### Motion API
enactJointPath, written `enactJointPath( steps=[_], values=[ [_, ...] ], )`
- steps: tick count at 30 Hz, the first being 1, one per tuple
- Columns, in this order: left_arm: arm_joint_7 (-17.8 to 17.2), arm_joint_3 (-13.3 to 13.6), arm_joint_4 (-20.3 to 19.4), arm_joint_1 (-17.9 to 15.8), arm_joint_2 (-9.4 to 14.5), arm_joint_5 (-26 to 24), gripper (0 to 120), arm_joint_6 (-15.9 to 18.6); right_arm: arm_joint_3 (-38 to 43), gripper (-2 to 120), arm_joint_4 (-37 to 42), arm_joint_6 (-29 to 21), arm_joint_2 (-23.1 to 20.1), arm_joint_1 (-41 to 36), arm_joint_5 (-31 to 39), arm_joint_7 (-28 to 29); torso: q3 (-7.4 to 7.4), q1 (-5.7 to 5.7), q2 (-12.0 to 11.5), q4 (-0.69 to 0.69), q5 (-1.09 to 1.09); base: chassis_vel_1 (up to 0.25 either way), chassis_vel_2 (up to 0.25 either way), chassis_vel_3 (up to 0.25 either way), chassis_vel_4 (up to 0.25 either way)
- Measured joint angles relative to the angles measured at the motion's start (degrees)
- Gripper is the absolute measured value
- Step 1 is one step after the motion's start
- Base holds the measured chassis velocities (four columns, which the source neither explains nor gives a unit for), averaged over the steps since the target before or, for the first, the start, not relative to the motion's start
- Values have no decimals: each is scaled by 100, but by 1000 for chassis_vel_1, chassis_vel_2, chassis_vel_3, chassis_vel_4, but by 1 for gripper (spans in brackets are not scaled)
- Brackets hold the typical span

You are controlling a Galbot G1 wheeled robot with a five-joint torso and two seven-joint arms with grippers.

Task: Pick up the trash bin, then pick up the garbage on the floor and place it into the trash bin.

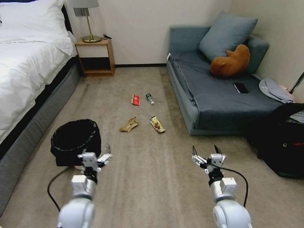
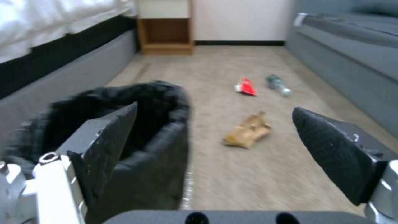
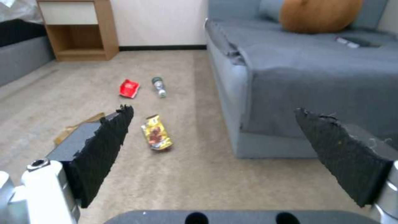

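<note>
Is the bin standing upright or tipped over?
Upright. The bin stands on the carpet by the bed with its bag-lined mouth facing up, and the open left gripper is at its near rim.

Silver-white jointed arms, looping black cables, textured black wedge fingers [image 3: 104,152] on metal mounts.

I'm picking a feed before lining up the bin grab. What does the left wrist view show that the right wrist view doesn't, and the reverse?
Left wrist view alone: the trash bin with its black liner, close in front of the open left gripper, one finger over its rim, and the white bed.

Right wrist view alone: the yellow-brown snack wrapper, the brown plush toy and the phone on the sofa, framed by the open right gripper.

Both: the red snack packet, the bottle, the crumpled paper bag, the nightstand, the grey sofa.
</note>
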Motion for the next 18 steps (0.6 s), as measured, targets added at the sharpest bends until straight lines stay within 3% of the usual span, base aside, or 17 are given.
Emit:
enactJointPath(
  steps=[1, 3, 5, 6, 8, 13, 15, 17, 18],
  values=[
    [-113, -169, 31, -191, 170, -322, 100, 273, -117, 100, -26, -212, -172, 178, 287, 152, 0, 0, 0, 0, -1, 0, 0, 0, 0],
    [-151, -229, 42, -256, 231, -432, 100, 371, -155, 100, -35, -276, -225, 234, 376, 202, 0, 0, 0, -1, 0, 0, 0, 0, 0],
    [-338, -511, 93, -573, 515, -961, 100, 821, -375, 100, -82, -662, -537, 555, 900, 480, 0, 0, 0, -1, -1, 0, 0, 0, 0],
    [-338, -511, 93, -573, 515, -961, 100, 821, -375, 100, -82, -662, -537, 555, 900, 480, 0, 0, 0, -1, -1, 0, 0, 0, 0],
    [-483, -734, 134, -818, 737, -1371, 100, 1174, -542, 100, -118, -955, -770, 800, 1296, 688, 0, 0, 0, -1, 0, 0, 0, 0, 0],
    [-614, -960, 204, -1120, 1024, -1772, 100, 1487, -690, 100, -155, -1209, -1039, 1076, 1655, 875, 0, 0, 0, 1, 2, 0, 0, 0, 0],
    [-584, -1142, 441, -1422, 1411, -2026, 100, 1627, -853, 100, -257, -1313, -1300, 1305, 1931, 908, 0, 0, -1, -4, -1, 0, 0, 0, 0],
    [-569, -1155, 508, -1509, 1524, -2117, 100, 1667, -980, 100, -320, -1402, -1491, 1494, 2148, 939, -1, 0, 0, -2, 12, 0, 0, 0, 0],
    [-614, -1187, 619, -1585, 1632, -2206, 100, 1731, -1133, 100, -411, -1535, -1746, 1717, 2430, 1000, 1, 0, -1, -2, -1, 0, 0, 0, 0]
  ],
)
